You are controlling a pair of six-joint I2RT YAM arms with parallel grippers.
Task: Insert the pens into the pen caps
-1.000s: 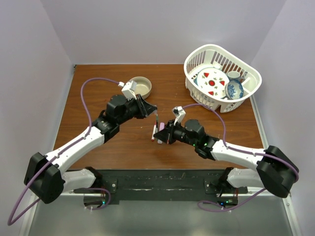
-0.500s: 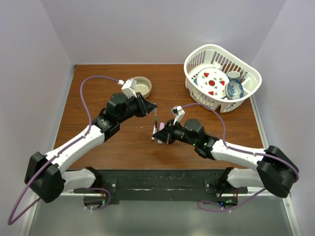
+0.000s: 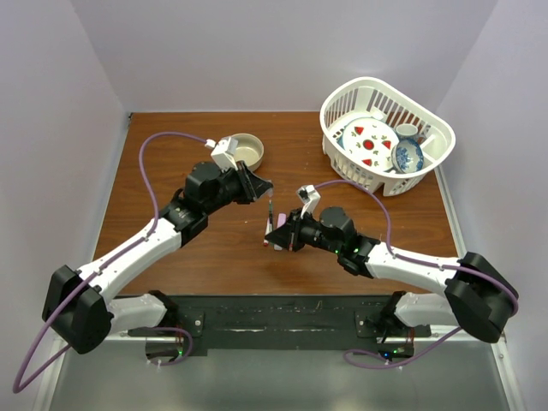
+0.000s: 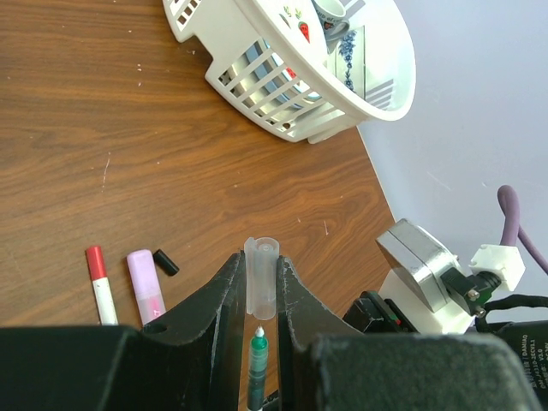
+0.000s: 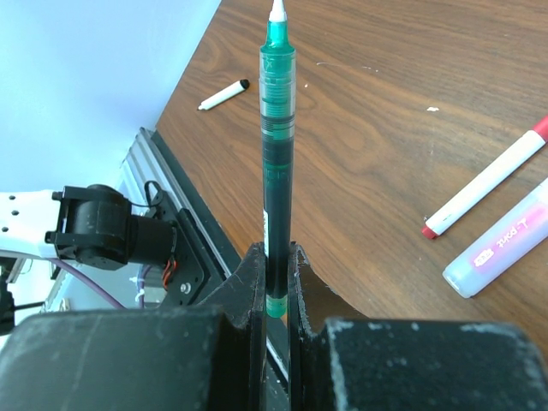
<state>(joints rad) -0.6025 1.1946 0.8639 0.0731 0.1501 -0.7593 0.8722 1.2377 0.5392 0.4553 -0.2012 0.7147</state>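
Green pen (image 3: 271,214) shows from overhead only as a thin dark sliver bridging the two arms near the middle of the table (image 3: 231,265). The left gripper (image 3: 267,193) is at its twelve o'clock end and the right gripper (image 3: 277,231) at its six o'clock end. A tan bowl (image 3: 259,152) sits at eleven o'clock of the pair and a white basket (image 3: 330,116) at two o'clock, both well apart from the work.

On the left wrist camera, the left gripper (image 4: 259,274) is pinched narrow on a clear cap (image 4: 261,287), whose far end juts past the fingertips toward twelve o'clock. The green pen (image 4: 257,364) aims its white tip at the cap from six o'clock, lined up and just short of it; I cannot tell whether it has entered. At nine o'clock a red-capped white pen (image 4: 101,287), a pink marker (image 4: 146,285) and a small black cap (image 4: 166,262) lie on the wood.

On the right wrist camera, the right gripper (image 5: 275,257) is clamped tight on the green pen (image 5: 276,154) near its back end, with the barrel running free to twelve o'clock. A black-capped white pen (image 5: 223,94) lies at eleven o'clock.

Both pieces look light, stiff and smooth. The long free barrel will likely pivot under a push, so a hold nearer the tip would steady it. The hollow cap may slip, so it wants a firm hold at mid-length.
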